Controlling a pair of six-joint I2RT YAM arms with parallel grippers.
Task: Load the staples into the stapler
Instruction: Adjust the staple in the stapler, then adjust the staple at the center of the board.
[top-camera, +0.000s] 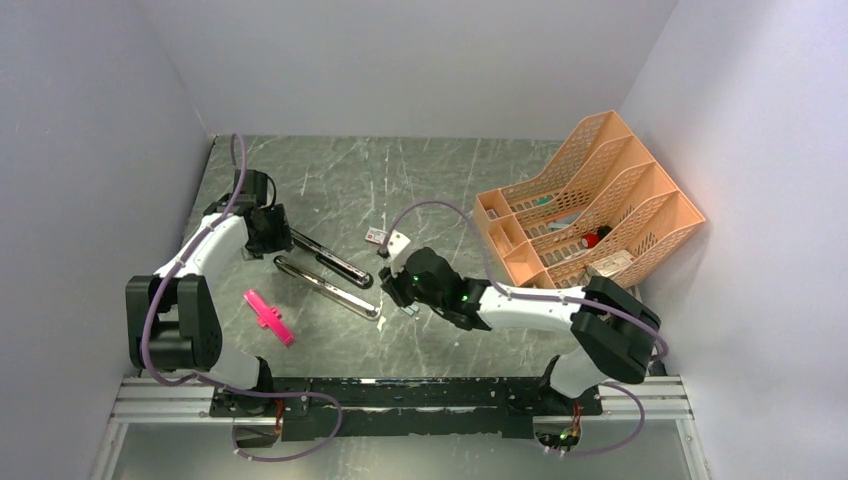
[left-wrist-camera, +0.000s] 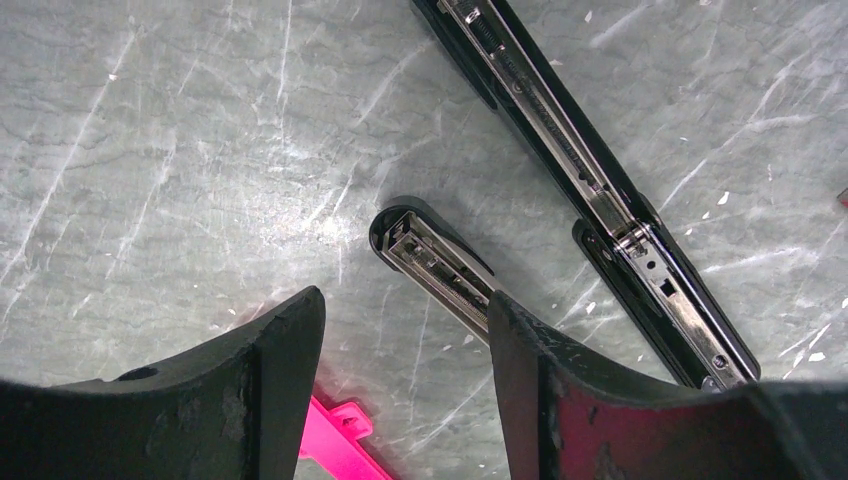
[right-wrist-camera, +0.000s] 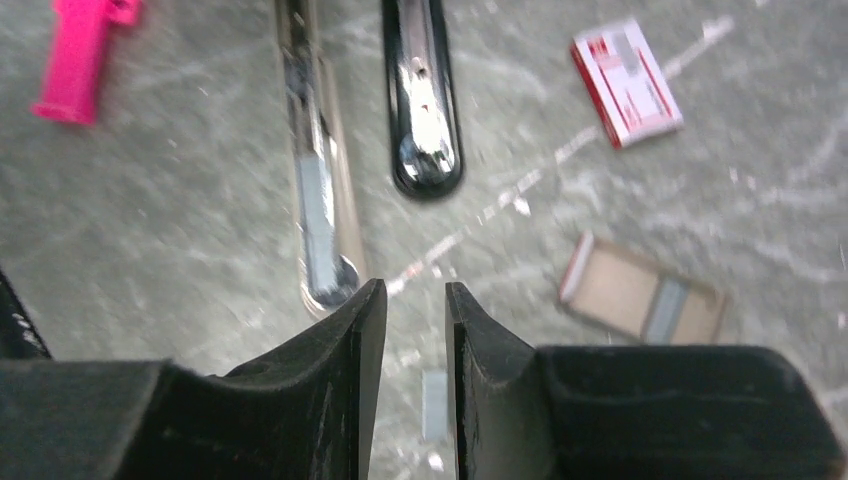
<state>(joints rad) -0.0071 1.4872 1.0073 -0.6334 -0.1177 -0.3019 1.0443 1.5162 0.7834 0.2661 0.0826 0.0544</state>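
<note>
An orange plastic file rack (top-camera: 600, 180) is standing against the right wall on the grey marble-pattern table (top-camera: 450, 180), close beside the right arm. A pink plastic cross-shaped piece (top-camera: 268, 317) is lying near the left arm, just beside the stapler. The glossy black desk stapler (top-camera: 332, 260) is lying opened flat at the middle-left, its black arm and its long chrome rail (top-camera: 325, 290) side by side. The left gripper (left-wrist-camera: 402, 300) is hovering over the stapler's left end with its fingers spread wide, gripping nothing. The right gripper (right-wrist-camera: 408, 290) is hanging just beyond the rail's other end, its fingers almost together with a narrow gap, pinching nothing visible. A thin silvery staple strip (right-wrist-camera: 665, 310) is lying in a brown cardboard tray (right-wrist-camera: 610, 285) just to the right of this gripper, and the red-and-white box sleeve (right-wrist-camera: 627, 68) is lying farther ahead. A small grey strip (right-wrist-camera: 433, 405) is showing in the finger gap, too blurred to identify. Bare table is showing between the stapler and the rack.
</note>
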